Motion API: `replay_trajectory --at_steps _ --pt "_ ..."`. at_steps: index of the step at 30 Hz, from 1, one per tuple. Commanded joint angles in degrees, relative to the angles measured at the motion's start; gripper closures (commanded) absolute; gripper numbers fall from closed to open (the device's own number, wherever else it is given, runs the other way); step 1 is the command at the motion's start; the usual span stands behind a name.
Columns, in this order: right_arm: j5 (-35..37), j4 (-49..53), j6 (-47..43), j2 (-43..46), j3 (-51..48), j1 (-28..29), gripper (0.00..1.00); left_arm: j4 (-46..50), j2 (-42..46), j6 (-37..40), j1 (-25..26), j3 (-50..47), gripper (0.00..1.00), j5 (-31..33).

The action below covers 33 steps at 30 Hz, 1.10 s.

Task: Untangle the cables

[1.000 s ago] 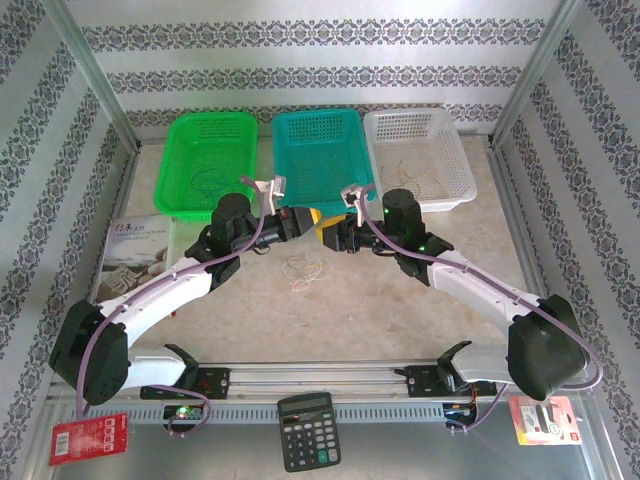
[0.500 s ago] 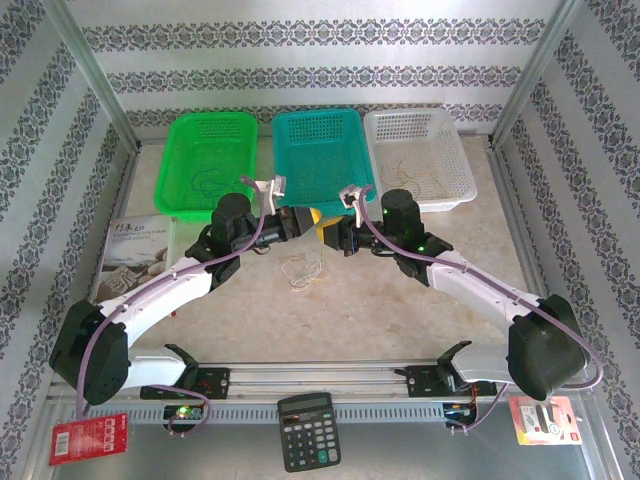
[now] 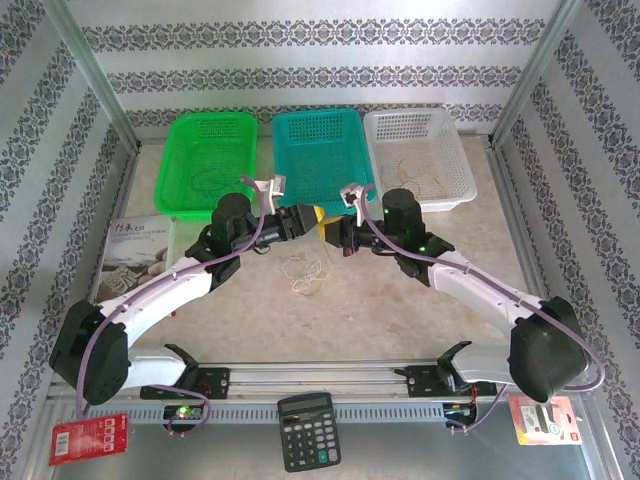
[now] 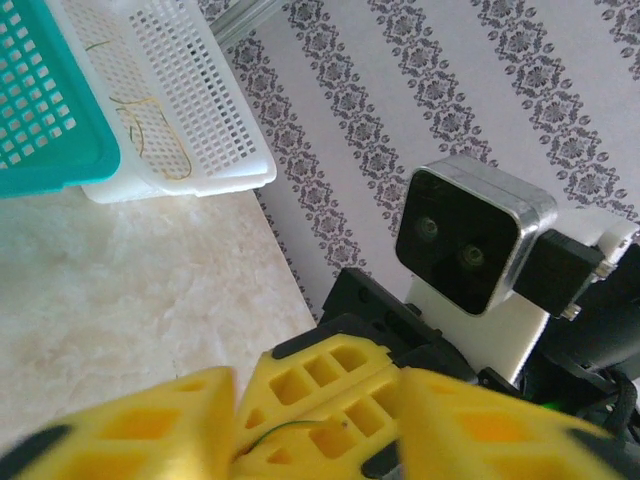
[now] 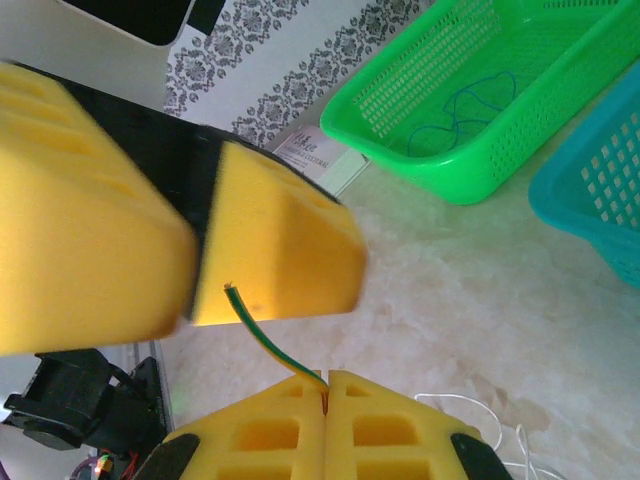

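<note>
- Change: left gripper (image 3: 310,221), clamped a moment ago, now stands with its jaws about half apart. Nothing looks pinched between them.
- Change: right gripper (image 5: 325,380), partly open a second ago, is now fully closed, pads pressed together on a thin green-yellow strand (image 5: 262,335).
- The strand runs up from the right pinch, and its free end sits against one left finger pad (image 5: 285,262), touching but not clamped as far as I can tell.
- This reads as a handover: the left lets go and the right takes the strand.
- Both grippers meet tip to tip just in front of the teal basket (image 3: 318,150), at its near edge, above the table (image 3: 400,300).
- The rest of the cables (image 3: 305,268) lie as a small loose clump on the table, near the teal basket's front and just below the two grippers. The clump is slightly more spread than a second ago.
- Whether the held strand still links to that clump is too thin to tell.
- Green basket (image 3: 205,160), left of the teal one, already holds a bluish wire. White basket (image 3: 415,155), on its right, holds yellowish ones.
- Judgement: one strand is being separated out, the clump is still to be sorted, and the task is midway.
</note>
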<state>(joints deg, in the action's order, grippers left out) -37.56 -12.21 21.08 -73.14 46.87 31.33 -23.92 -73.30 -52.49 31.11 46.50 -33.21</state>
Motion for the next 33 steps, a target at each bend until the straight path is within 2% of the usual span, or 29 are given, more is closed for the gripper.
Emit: replay_trajectory --at_steps 1,3,5,12,21,27,33 --pt "0.95 -1.50 0.60 1.70 -0.04 -0.62 1.00 0.07 2.63 1.69 0.30 0.76 0.26 1.82" --pt "1.22 -1.34 0.91 2.02 -0.25 -1.21 1.00 1.77 4.09 3.10 0.12 0.21 0.19 2.94" --pt "1.69 -1.44 1.40 2.45 -0.25 -1.86 1.00 3.73 5.72 4.94 -0.03 -0.70 0.16 4.21" --pt "2.58 -1.42 2.78 3.53 0.39 -3.18 1.00 7.26 9.45 10.06 -0.24 -6.12 0.16 6.53" --pt "2.76 -1.39 3.43 3.71 1.03 -3.29 1.00 9.47 6.73 15.26 -0.24 -8.45 0.30 3.64" --pt "2.66 -1.62 3.71 3.53 1.08 -3.21 1.00 6.28 1.56 14.31 0.24 -7.99 0.44 -0.35" --pt "2.74 -1.81 3.88 3.45 1.17 -3.14 1.00 2.57 -3.09 13.45 2.57 -7.63 0.47 -2.08"
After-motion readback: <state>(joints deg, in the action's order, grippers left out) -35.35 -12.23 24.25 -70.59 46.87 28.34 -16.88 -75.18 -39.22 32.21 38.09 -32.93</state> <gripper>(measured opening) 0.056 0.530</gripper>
